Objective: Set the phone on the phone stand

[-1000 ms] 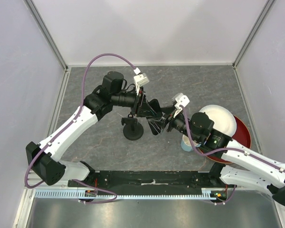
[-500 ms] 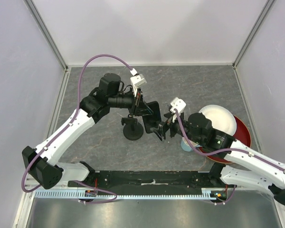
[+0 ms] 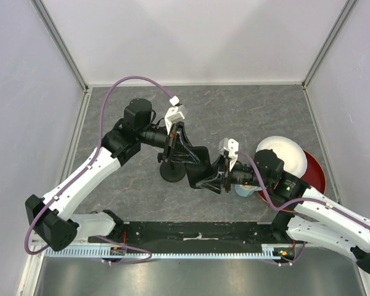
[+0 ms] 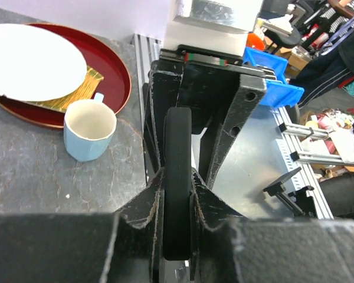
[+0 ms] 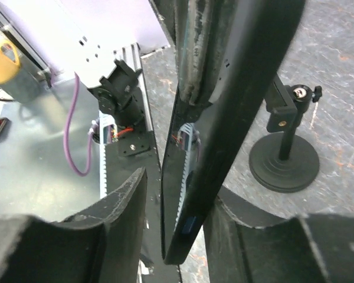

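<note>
Phone [image 4: 178, 135]: edge-up in the air, between both tools.
Left tool [image 4: 177, 183]: clenched on the phone's near end.
Right tool [image 5: 174, 203]: released, jaws astride its other end.
Phone stand [image 5: 285, 154]: beyond the right tool, head bare.
Progress: lifted; seating on the stand remains.
Table [image 3: 253, 117]: grey marbled, pale walls [image 3: 172, 43] around.

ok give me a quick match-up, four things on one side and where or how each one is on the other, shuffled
Things:
1 phone
2 phone stand
3 mug
4 white plate

States:
a lying on the red tray
b standing on the table, nothing in its head
c light blue, beside the tray
d gripped on edge by the left gripper

Pairs: 1-d; 2-b; 3-c; 4-a
</note>
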You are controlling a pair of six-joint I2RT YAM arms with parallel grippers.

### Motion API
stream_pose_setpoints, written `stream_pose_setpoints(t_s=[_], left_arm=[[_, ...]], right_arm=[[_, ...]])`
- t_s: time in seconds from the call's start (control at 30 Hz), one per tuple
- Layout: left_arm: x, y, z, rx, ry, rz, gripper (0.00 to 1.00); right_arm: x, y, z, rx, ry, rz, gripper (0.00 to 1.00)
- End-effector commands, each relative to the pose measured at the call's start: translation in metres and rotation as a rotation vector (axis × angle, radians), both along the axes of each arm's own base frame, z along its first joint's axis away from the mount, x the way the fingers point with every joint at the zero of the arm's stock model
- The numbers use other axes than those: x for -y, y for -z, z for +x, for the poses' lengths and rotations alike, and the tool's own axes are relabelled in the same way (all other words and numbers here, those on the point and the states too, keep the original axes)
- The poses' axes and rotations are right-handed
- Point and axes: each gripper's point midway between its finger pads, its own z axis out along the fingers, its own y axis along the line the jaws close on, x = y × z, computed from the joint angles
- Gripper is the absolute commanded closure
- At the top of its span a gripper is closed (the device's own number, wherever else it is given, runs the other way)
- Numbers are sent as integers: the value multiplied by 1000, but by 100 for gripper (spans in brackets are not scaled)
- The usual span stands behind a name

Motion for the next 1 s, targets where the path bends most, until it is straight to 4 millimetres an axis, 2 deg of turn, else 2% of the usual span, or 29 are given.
stream_pose_setpoints(t_s=[0.0,0.03,0.07,0.1,0.17,0.23,0.27,0.33,0.37,0.47,0.63,0.73,0.83,0.9,0.97], left_arm=[[-1,-31,-13,83,68,-105,98],[-2,-32,-14,84,69,-110,98],[-2,-34,-14,91,73,-120,98],[-2,-35,-15,83,75,-122,98],[-3,-37,-15,92,63,-129,98],[-1,-38,-9,92,21,-129,94],[0,-39,-4,92,-20,-126,80],[0,-39,2,85,-60,-120,64],[1,-41,5,89,-87,-122,50],[0,-44,3,72,-81,-121,42],[-1,-41,-4,3,-57,-107,44],[-2,-37,-7,-29,-49,-97,44],[-3,-44,-14,-28,-9,-120,46],[-2,-47,-14,-26,-4,-130,50],[-1,-49,-13,-7,11,-146,63]], right_arm=[[-4,-26,-10,31,-50,128,58],[-3,-28,-7,26,-27,144,62],[-4,-22,-6,15,-19,145,77],[-4,-28,-5,23,-13,173,85],[-6,-26,-1,5,2,183,100],[-9,-28,3,4,18,211,100],[-9,-25,7,-11,39,218,100],[-11,-23,15,-19,76,221,100],[-11,-20,23,-24,119,220,100],[-7,-24,27,-12,151,252,100],[2,-55,23,59,152,352,100],[-4,-61,16,67,101,348,100],[-9,-62,15,68,73,345,100],[-13,-61,15,66,61,341,100],[-15,-64,13,72,42,343,100]])
